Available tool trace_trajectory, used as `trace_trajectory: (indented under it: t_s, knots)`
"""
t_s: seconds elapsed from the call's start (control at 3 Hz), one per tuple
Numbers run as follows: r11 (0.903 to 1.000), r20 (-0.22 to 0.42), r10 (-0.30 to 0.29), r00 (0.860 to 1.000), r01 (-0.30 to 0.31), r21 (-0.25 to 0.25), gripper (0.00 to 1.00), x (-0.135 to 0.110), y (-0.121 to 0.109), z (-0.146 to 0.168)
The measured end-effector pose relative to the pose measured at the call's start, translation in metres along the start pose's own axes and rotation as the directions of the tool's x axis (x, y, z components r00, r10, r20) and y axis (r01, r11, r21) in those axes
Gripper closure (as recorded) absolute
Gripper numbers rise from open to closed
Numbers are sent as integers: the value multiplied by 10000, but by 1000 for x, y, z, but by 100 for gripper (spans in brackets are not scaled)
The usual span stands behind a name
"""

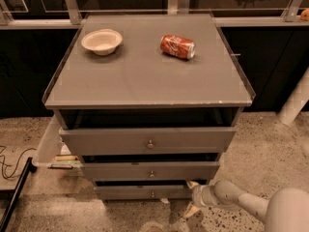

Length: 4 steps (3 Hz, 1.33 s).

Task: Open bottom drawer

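No readable text, red can point(177, 46) script illegible, hand point(192, 197) at bottom drawer point(137, 193)

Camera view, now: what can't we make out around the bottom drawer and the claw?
- Contact: the claw sits low at the right end of the bottom drawer, but whether it touches the front cannot be told from this angle.
- Inside of the bottom drawer: hidden under the overhanging middle drawer.
- The arm: cut off by the right and lower edges.
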State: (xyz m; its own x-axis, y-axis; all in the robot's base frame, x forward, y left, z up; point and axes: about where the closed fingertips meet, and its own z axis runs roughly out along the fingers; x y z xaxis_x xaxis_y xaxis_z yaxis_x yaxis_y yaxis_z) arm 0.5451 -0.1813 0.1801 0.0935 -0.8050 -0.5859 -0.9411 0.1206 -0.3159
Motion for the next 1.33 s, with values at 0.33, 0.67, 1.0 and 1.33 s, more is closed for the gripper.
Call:
trace_trajectory:
  t_s: [0.33,0.67,1.0,1.33]
  knots:
    - [9992,168,304,9994,-308,249,0,12,-12,22]
    - [9991,118,372,9992,-375,205,0,19,-12,31]
    - [9991,118,372,9992,-375,205,19,19,-12,31]
    - [9991,118,372,9992,-375,204,42,19,-12,31]
